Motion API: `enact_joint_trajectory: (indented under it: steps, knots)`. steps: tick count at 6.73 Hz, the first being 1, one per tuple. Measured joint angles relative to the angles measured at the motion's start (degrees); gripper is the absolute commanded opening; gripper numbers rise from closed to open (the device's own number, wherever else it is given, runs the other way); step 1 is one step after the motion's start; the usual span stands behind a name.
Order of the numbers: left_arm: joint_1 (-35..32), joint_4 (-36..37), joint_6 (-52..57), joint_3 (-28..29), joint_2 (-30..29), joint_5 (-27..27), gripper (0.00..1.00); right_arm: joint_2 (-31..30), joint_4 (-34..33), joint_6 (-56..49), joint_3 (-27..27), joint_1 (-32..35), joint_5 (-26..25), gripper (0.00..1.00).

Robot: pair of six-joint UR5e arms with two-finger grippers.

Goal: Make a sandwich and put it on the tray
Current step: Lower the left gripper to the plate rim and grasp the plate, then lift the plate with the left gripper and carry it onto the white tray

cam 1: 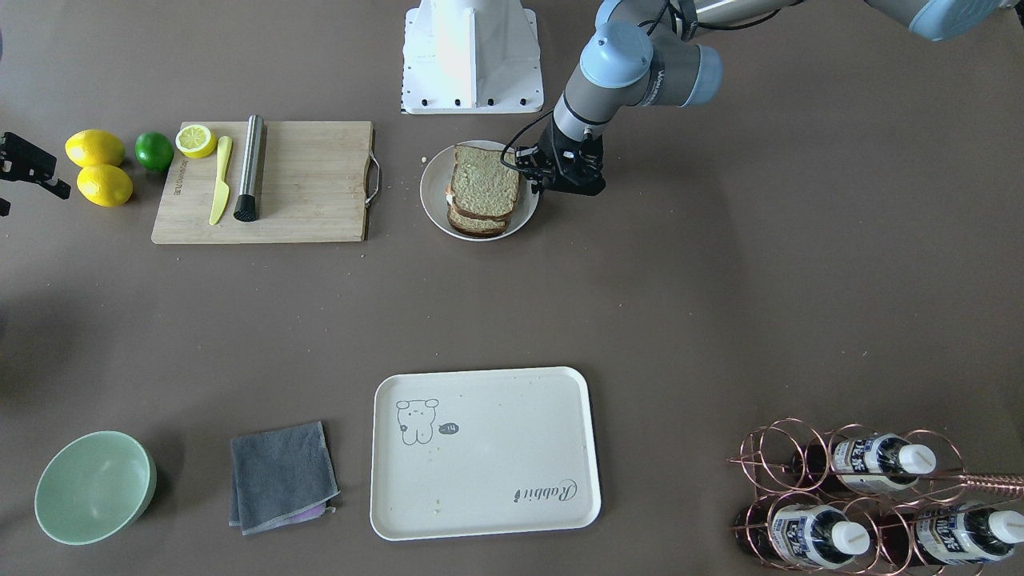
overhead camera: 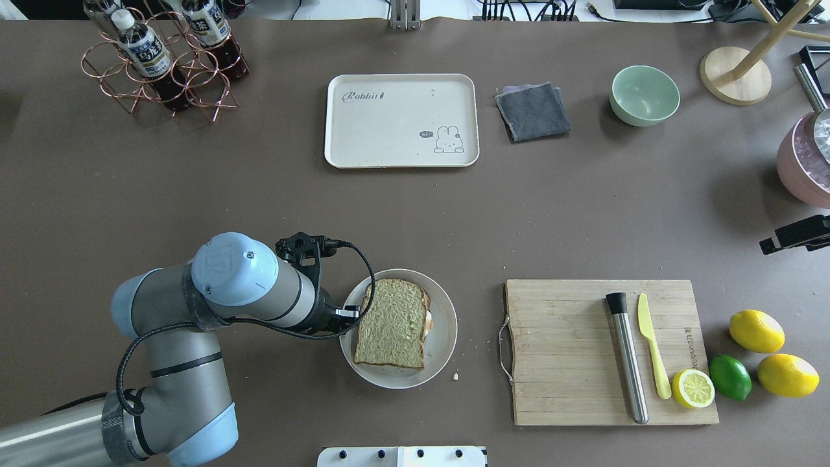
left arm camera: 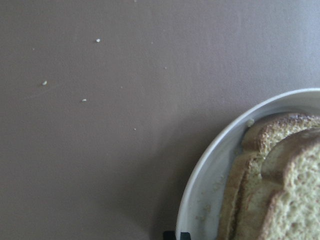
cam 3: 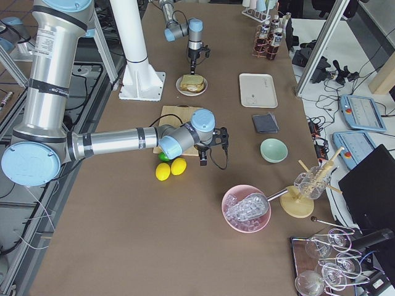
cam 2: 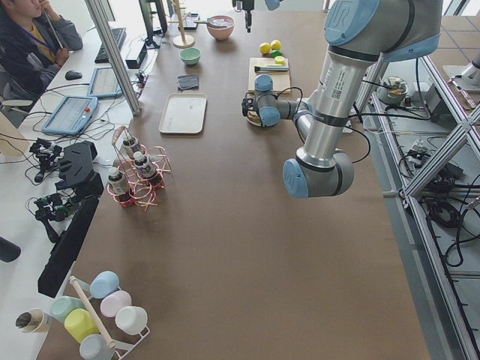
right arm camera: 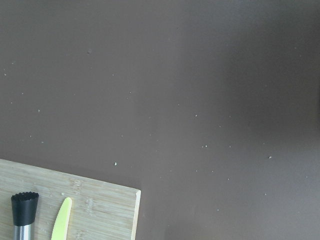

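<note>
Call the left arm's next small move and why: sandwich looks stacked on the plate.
Probably open the left gripper beside the sandwich's near edge. Both slices already sit stacked on the white plate, the gripper is at the plate's rim just beside them, and the tray across the table has no sandwich on it yet.

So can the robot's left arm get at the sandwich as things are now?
Probably yes. The left gripper hangs at the rim of the white plate, right beside the sandwich, and nothing stands between them. Its jaws are closed for now.
</note>
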Motion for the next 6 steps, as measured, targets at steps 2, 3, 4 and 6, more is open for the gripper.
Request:
enact_joint_trajectory:
  steps: [2,3,4,6]
  knots:
    - [-1.9,-0.9,-4.2,-0.3,-0.4,-0.2,0.0,-0.1,0.1,0.0,0.2,0.1,0.3,1.0]
    - [-3.8,-1.4,-5.0,-0.2,-0.6,-0.5,0.0,-0.1,0.1,-0.1,0.2,0.1,0.4,1.0]
    - [-6.2,-1.6,-5.3,0.4,-1.4,-0.8,0.0,-0.4,0.2,-0.6,0.3,0.2,0.4,1.0]
    - [-13.1,-1.7,-5.2,6.4,-7.0,-5.6,0.0,-1.6,0.3,-3.6,0.3,1.1,0.4,1.0]
